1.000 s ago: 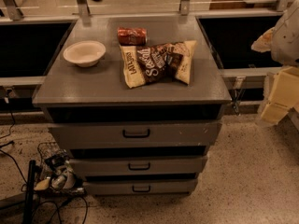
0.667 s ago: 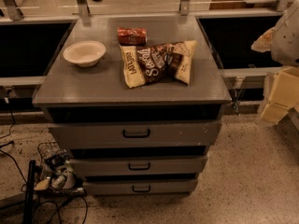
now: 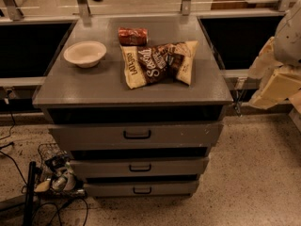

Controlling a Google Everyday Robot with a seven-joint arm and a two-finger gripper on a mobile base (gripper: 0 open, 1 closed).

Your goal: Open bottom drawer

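Note:
The grey cabinet has three stacked drawers. The bottom drawer (image 3: 169, 188) has the slimmest front and a small black loop handle (image 3: 142, 190). It sits just above the floor with its front pushed in, and no inside shows. The mid-sized drawer (image 3: 178, 166) and the tallest top drawer (image 3: 183, 134) lie above it. My gripper (image 3: 276, 81) and the cream-coloured arm hang at the right edge, beside the cabinet top, well above and to the right of the bottom drawer and touching nothing.
On the cabinet top (image 3: 84, 86) lie a white bowl (image 3: 84, 53), two snack bags (image 3: 157, 62) and a red can (image 3: 132, 36). A wire basket with cables (image 3: 56, 171) stands on the floor at the left. Speckled floor (image 3: 254, 182) spreads to the right.

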